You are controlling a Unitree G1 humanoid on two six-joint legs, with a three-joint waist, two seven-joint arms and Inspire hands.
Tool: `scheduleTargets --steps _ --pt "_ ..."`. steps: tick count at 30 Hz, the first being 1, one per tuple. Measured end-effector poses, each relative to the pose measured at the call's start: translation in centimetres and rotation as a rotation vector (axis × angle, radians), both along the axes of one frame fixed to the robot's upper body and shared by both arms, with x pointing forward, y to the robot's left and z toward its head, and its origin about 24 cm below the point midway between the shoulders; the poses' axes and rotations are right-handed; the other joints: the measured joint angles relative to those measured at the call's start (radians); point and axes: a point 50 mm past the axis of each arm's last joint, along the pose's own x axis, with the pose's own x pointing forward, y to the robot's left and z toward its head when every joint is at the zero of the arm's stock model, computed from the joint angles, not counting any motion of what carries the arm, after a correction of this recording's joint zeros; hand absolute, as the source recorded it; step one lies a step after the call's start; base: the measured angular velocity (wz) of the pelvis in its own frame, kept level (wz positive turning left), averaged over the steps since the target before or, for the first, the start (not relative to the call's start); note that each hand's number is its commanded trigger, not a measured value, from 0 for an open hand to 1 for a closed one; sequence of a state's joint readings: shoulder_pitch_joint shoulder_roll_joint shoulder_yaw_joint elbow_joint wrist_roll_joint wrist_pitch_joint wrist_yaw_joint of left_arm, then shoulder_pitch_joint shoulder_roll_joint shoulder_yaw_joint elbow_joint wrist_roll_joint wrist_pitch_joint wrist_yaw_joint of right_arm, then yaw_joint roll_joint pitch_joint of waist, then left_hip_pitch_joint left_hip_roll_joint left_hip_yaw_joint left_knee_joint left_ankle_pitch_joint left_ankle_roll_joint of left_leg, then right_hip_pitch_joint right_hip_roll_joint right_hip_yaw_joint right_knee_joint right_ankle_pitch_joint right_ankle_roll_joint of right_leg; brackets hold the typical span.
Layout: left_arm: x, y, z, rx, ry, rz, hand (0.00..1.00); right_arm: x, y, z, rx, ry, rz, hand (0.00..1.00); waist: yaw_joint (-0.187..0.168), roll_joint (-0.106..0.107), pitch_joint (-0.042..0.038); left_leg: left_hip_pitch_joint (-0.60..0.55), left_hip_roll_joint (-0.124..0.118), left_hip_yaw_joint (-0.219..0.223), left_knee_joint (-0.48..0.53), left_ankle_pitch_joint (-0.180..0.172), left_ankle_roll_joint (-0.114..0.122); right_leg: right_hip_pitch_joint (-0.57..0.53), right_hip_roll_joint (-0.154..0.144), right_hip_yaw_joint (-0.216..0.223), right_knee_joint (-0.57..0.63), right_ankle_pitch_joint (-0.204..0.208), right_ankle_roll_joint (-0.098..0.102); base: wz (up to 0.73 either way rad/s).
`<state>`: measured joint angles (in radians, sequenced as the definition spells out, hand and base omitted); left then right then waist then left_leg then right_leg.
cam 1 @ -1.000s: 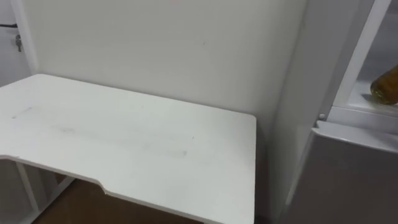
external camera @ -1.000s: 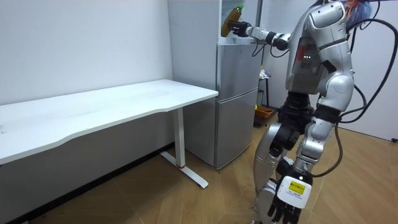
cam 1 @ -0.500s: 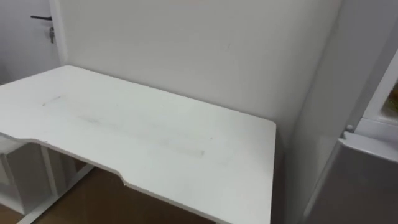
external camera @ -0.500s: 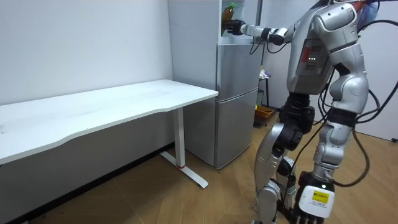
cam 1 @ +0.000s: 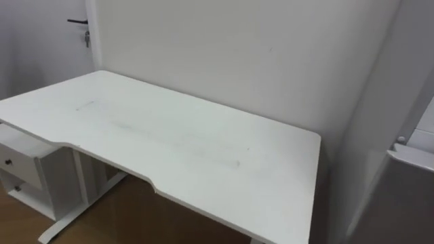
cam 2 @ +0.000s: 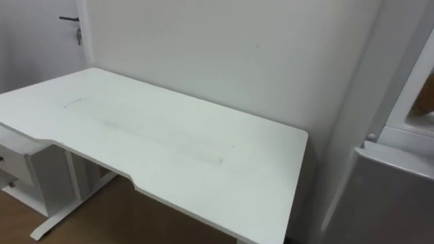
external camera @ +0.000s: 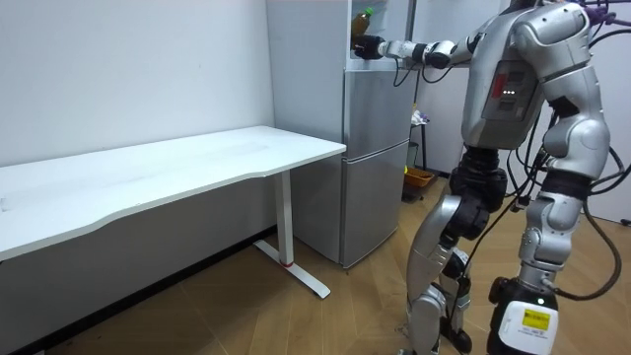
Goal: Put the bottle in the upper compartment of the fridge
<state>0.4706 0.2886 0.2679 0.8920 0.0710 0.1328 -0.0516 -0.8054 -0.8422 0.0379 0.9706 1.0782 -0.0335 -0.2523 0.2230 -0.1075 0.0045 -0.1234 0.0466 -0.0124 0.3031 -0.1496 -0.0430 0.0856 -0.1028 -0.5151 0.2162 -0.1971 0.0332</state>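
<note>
**Bottle upright in the upper fridge, right hand at its foot**

The robot stands before the fridge [external camera: 375, 168], on the room view's right. Its right arm is stretched out level from the shoulder into the open upper compartment [external camera: 385, 35]. The height of that compartment calls for this reach: it sits above the closed silver lower door, so the arm must go straight out, not down.

The bottle [external camera: 362, 20] is upright inside, cap up, toward the room view's left side of the opening. Upright is the way it will stand steadily on a shelf. The right hand [external camera: 372, 46] is low on the bottle, at or just under its base, a sensible place to steady it without tipping it. Whether the hand clasps the bottle or merely touches it is too small to tell, as is whether the bottle's weight already rests on the shelf.

The left hand [external camera: 523, 320] hangs low beside the leg, clear of the work. Its state cannot be read, since the picture's lower edge cuts it off.

The head looks aside from the fridge. The eye views take in the white table [cam 1: 203, 156] against the wall and a drawer unit [cam 1: 20, 173] under its far end, with the fridge at the right edge. I judge the placing to be near its end, with letting go and drawing the arm back left to do.
</note>
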Motion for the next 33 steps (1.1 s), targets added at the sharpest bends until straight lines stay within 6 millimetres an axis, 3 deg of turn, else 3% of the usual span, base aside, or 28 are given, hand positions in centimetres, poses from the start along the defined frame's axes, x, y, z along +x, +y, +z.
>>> scheduleTargets --steps 4,5,7,8,9,10,21,33 --pt "0.0 0.2 0.1 0.004 0.005 0.001 0.0 -0.1 -0.2 -0.3 0.002 0.003 0.019 1.0 0.002 0.0 0.0009 0.001 0.001 0.0 0.003 0.0 0.0 0.003 0.002 0.0 -0.011 0.001 -0.002 -0.01" --pt "0.1 0.4 0.1 0.008 0.006 -0.001 0.0 -0.1 -0.3 -0.5 -0.002 0.002 0.019 0.82 0.004 -0.002 0.0017 -0.001 0.002 -0.001 0.004 0.001 -0.001 0.003 0.003 0.0 -0.013 0.001 -0.003 0.0" --pt "0.2 0.6 0.3 0.015 0.006 -0.005 0.0 -0.2 -0.3 -0.5 -0.004 -0.002 0.021 0.69 0.005 -0.003 0.0022 -0.003 0.003 -0.001 0.005 0.001 -0.002 0.003 0.005 0.0 -0.014 0.001 -0.003 0.0" --pt "0.3 0.7 0.3 0.018 0.005 -0.007 0.0 -0.2 -0.4 -0.5 -0.005 -0.002 0.024 0.48 0.005 -0.003 0.0021 0.001 0.003 -0.001 0.005 0.002 -0.002 0.004 0.006 0.0 -0.014 0.002 -0.003 0.0" --pt "0.3 0.9 0.4 0.021 0.004 -0.009 0.0 -0.2 -0.4 -0.6 -0.005 0.0 0.025 0.04 0.006 -0.004 0.0029 0.006 0.004 0.0 0.002 0.002 -0.003 0.009 0.007 0.001 -0.013 0.002 -0.004 0.0" --pt "0.3 0.9 0.4 0.023 0.004 -0.01 0.0 -0.2 -0.4 -0.6 -0.004 0.002 0.024 0.0 0.007 -0.004 0.0032 0.01 0.004 0.001 0.001 0.002 -0.003 0.012 0.007 0.002 -0.013 0.002 -0.004 -0.04" --pt "0.5 1.3 0.6 0.033 0.0 -0.017 0.0 0.0 -0.1 -1.0 -0.027 0.031 0.073 0.0 0.027 -0.02 0.0078 0.029 0.011 0.015 -0.013 0.002 -0.008 0.021 0.013 0.017 -0.02 -0.002 -0.006 -0.04" --pt "0.4 1.3 0.6 0.028 0.005 -0.041 0.0 0.0 -0.1 -1.2 -0.038 0.024 0.126 0.0 0.027 -0.022 0.0079 0.037 0.013 0.018 -0.012 0.0 -0.01 0.028 0.017 0.022 -0.03 0.0 -0.007 0.0"
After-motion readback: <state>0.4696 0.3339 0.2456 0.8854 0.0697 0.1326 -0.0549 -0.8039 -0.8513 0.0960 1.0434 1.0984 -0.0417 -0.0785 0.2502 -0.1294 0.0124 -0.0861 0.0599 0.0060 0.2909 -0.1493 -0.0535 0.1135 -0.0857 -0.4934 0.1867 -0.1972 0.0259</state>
